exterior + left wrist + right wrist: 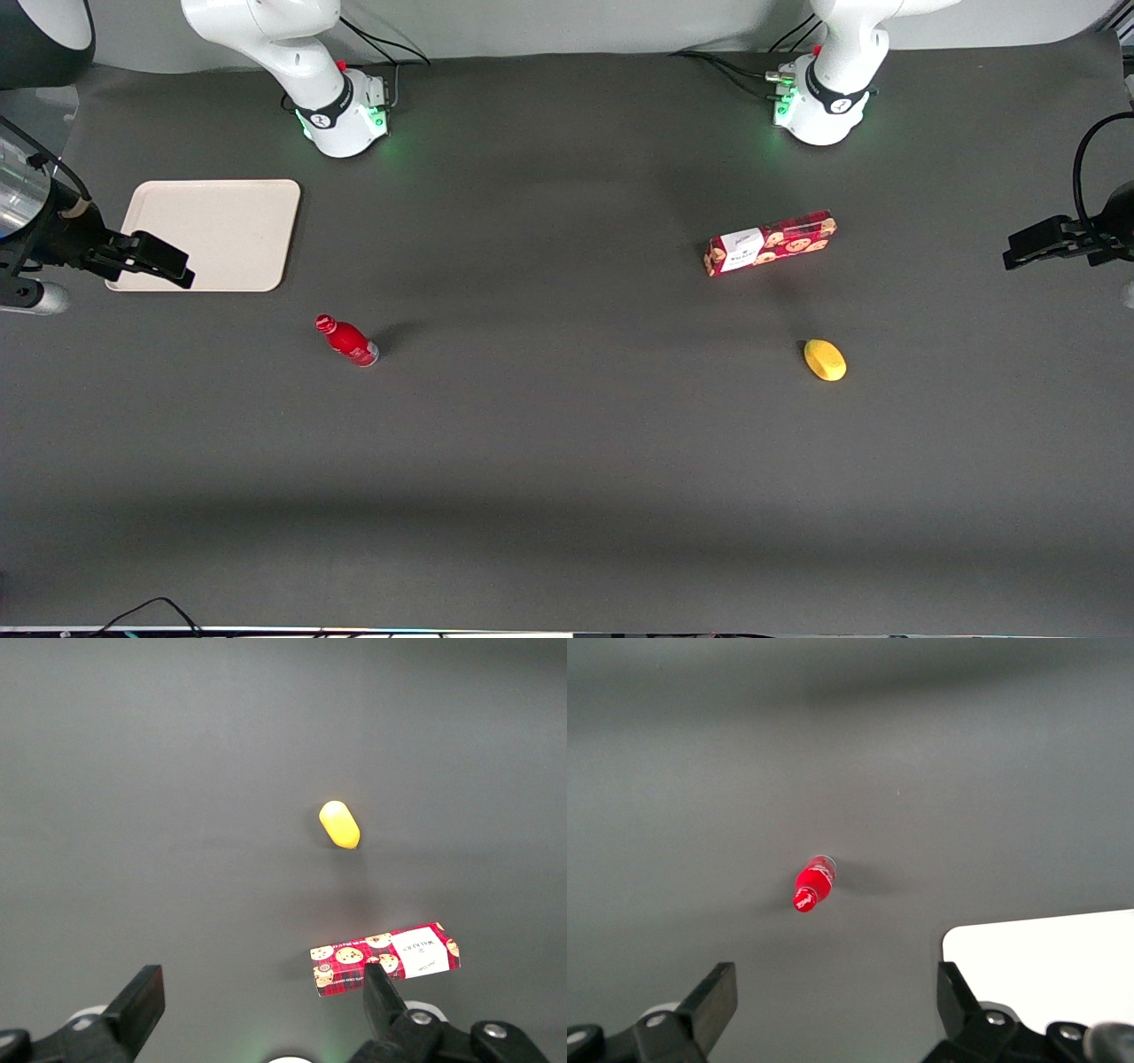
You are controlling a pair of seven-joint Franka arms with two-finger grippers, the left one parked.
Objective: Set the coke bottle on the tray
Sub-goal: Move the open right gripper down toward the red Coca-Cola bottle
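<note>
Bottle standing alone on the table, gripper up in the air with nothing in it.

In the front view the bottle stands upright on the grey table left of centre, a bit nearer the camera than the tray in the upper left, not touching it. The gripper hangs at the far left edge over the tray's corner, fingers spread wide apart and holding nothing; the right wrist view shows the bottle well clear of both fingers. A biscuit box and a yellow thing lie right of centre, toward the parked arm's end.
</note>
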